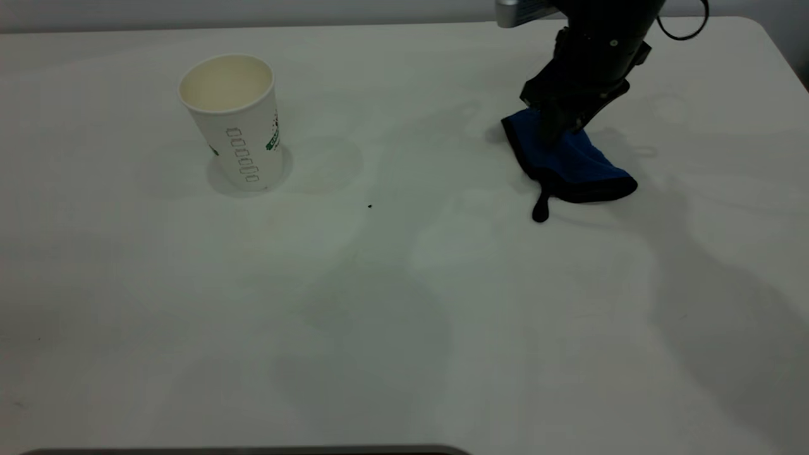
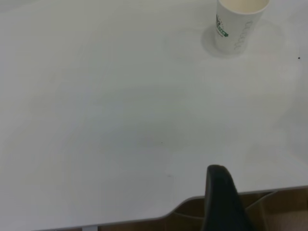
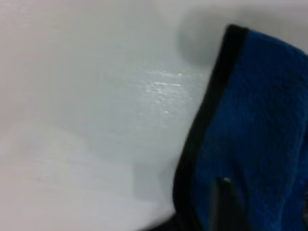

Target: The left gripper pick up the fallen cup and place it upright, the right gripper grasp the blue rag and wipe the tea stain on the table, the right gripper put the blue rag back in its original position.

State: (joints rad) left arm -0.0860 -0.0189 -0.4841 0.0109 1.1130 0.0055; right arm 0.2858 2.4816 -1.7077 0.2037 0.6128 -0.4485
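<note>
Plush blue rag (image 1: 572,161) (black-edged), tapered cup (image 1: 234,120) upright

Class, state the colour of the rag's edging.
Black, around the blue rag; clearest in the right wrist view.

Most likely a robotics lab or test bench, not a home. Large plain white table (image 1: 404,303) with a rounded corner, bare but for a few staged props: one white paper cup (image 1: 232,120) standing upright and one small blue rag (image 1: 572,161). Black robot arm with thin cable loops and a silver-grey module (image 1: 515,11) reaching in over the table. Plain pale wall (image 1: 253,12) behind. Beyond the table's edge in the left wrist view, brown flat surfaces (image 2: 269,211) (perhaps cardboard or flooring, too indistinct to tell).
</note>
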